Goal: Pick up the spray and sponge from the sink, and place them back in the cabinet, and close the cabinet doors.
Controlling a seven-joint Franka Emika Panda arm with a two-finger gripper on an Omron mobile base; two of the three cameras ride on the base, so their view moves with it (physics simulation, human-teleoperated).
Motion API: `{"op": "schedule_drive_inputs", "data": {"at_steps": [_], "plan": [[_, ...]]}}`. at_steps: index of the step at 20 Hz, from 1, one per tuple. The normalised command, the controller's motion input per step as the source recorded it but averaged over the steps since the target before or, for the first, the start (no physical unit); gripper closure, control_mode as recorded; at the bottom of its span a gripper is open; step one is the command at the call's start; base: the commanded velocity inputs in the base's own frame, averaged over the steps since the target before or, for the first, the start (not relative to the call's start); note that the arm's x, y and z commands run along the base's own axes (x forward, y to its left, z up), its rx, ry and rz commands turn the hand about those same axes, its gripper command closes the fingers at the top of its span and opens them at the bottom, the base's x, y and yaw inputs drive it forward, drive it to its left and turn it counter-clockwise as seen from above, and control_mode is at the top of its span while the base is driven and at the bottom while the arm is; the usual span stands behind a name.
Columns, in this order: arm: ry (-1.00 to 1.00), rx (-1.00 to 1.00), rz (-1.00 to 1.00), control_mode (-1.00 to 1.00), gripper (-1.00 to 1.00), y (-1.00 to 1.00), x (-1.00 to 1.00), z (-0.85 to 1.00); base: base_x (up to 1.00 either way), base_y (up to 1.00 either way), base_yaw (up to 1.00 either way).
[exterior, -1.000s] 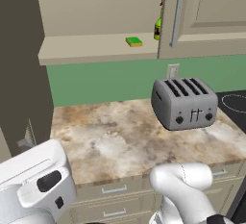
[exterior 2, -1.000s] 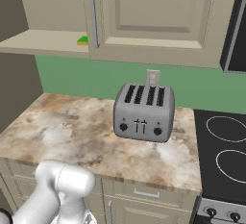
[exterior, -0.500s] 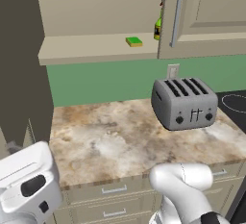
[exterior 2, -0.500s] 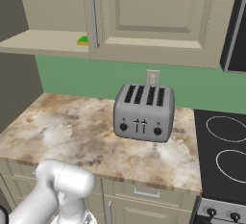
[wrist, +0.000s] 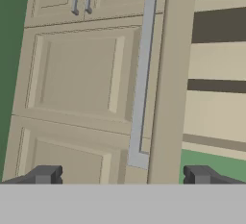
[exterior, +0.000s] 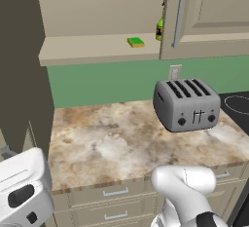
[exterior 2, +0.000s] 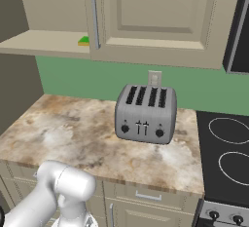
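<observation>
On the cabinet [exterior: 97, 50] shelf, sponge [exterior: 135, 42] and spray [exterior: 159, 28] sit unmoved — gripper [wrist: 122, 175] spread wide before a door handle [wrist: 143, 74].

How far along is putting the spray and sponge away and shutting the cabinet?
Done: the green-and-yellow sponge and lime-green spray bottle sit on the beige cabinet shelf. In hand: the open end effector faces a beige door's silver bar handle. Left: closing the doors.

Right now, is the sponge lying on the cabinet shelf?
Yes, the sponge lies flat on the open cabinet shelf.
</observation>
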Motion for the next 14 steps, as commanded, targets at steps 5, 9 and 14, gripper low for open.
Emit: {"op": "schedule_drive_inputs", "data": {"at_steps": [5,9,14], "plan": [[0.00,0.00,-0.10,-1.00,-1.00,0.07,0.00,0.00,0.00,0.00,0.00],[0.00,0.00,-0.10,-1.00,-1.00,0.06,0.00,0.00,0.00,0.00,0.00],[0.00,0.00,-0.09,-1.00,-1.00,0.04,0.00,0.00,0.00,0.00,0.00]]}}
